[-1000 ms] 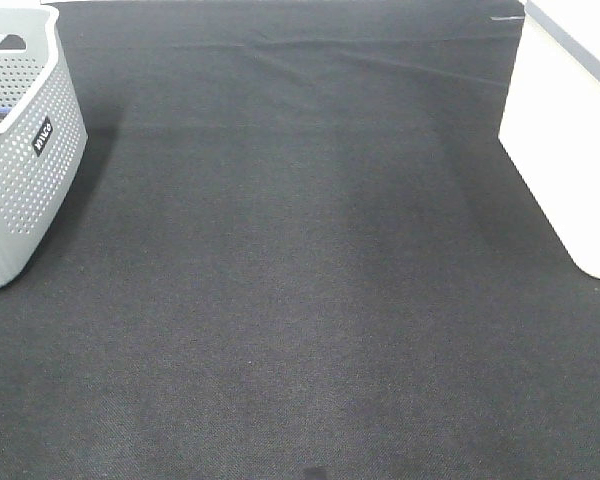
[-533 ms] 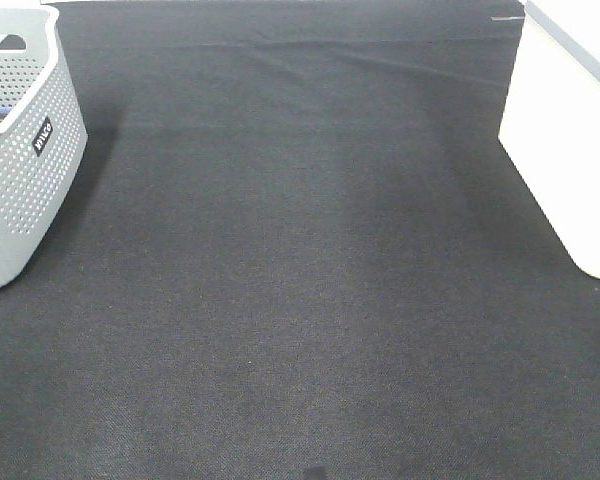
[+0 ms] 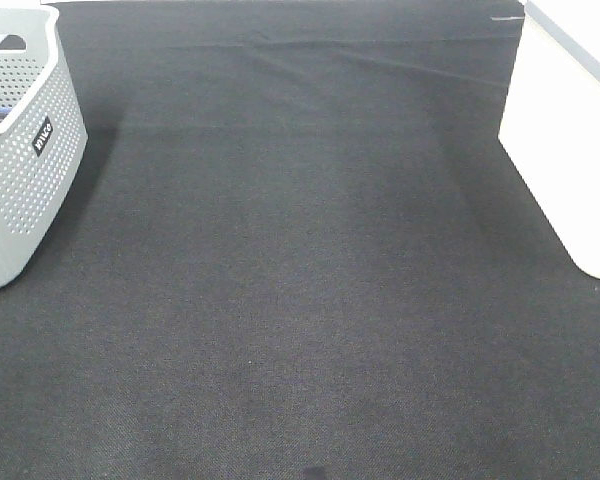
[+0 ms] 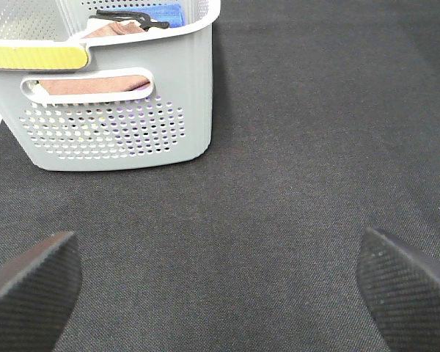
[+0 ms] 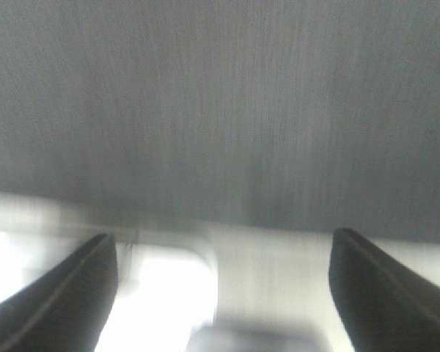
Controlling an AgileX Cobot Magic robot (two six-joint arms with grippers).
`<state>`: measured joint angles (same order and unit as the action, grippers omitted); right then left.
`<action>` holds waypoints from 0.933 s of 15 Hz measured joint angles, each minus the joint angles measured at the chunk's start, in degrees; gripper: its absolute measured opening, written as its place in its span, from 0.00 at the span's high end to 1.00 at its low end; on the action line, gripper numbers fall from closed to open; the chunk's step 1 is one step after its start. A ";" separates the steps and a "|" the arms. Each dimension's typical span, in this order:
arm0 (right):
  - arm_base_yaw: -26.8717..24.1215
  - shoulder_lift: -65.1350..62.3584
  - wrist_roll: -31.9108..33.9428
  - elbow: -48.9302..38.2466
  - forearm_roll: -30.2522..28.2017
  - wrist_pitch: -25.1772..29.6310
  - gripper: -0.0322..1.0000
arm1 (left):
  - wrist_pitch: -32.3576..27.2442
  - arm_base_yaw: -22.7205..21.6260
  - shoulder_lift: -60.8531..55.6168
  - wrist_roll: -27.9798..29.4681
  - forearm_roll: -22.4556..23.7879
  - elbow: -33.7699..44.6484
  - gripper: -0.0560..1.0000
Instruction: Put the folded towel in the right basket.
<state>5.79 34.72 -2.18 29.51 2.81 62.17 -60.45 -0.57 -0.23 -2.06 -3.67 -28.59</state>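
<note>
Although the task concerns a folded towel, none shows on the dark cloth (image 3: 300,280) in the high view; the cloth lies bare between two containers, neither arm in sight; the grey perforated basket (image 3: 20,160) stands at the left edge, the right basket (image 3: 570,150) at the right edge, white and smooth-walled, its interior cut off by the frame; the two are set well apart, presumably one as source, one as destination.

Left wrist view: the left gripper (image 4: 220,282) hangs over bare cloth, its two dark fingers (image 4: 29,282) spread wide with nothing between them; the perforated basket (image 4: 125,110) stands ahead of it, holding a brownish-pink cloth, something blue and a black item; no pale lavender towel is distinguishable among them; this arm looks parked clear of the work.

Right wrist view: badly motion-blurred; the right gripper (image 5: 224,286) shows both fingers (image 5: 59,290) wide apart, nothing clamped; dark cloth beyond, white blurred shapes between the fingers, perhaps the white bin's rim, cannot tell.

Judgement: the towel is either already inside the white bin, out of view, or somewhere off frame; with both pincers empty, the placing looks done rather than pending, though no view confirms it.
</note>
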 joint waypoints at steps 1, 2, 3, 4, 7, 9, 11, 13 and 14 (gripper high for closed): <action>0.00 -4.93 -1.20 -0.23 0.34 -0.74 0.24 | 0.00 0.00 0.00 0.00 0.00 0.00 0.03; 0.00 -9.63 -2.41 -0.23 0.74 -0.97 0.24 | 0.00 0.00 0.00 0.00 0.00 0.00 0.03; 0.00 -15.13 -2.92 -0.23 1.32 -1.03 0.24 | 0.00 0.00 0.00 0.00 0.00 0.00 0.03; 0.00 -17.02 -2.92 -0.23 1.72 -1.03 0.24 | 0.00 0.00 0.00 0.00 0.00 0.00 0.03; 0.00 -24.18 -3.04 -0.23 2.18 -1.03 0.24 | 0.00 0.00 0.00 0.00 0.00 0.00 0.03; 0.00 -24.41 -3.04 -0.23 2.18 -1.03 0.24 | 0.00 0.00 0.00 0.00 0.00 0.00 0.03; -0.06 -24.41 -3.04 -0.23 2.18 -1.03 0.24 | 0.00 0.00 0.00 0.00 0.00 0.00 0.03; -2.69 -24.47 -3.04 -0.23 2.35 -1.03 0.24 | 0.00 0.00 0.00 0.00 0.00 0.00 0.03; -4.76 -24.98 -3.09 -0.23 2.35 -1.03 0.24 | 0.00 0.00 0.00 0.00 0.00 0.00 0.03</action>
<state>1.03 9.74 -5.27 29.28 5.16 61.13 -60.45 -0.57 -0.23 -2.06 -3.67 -28.59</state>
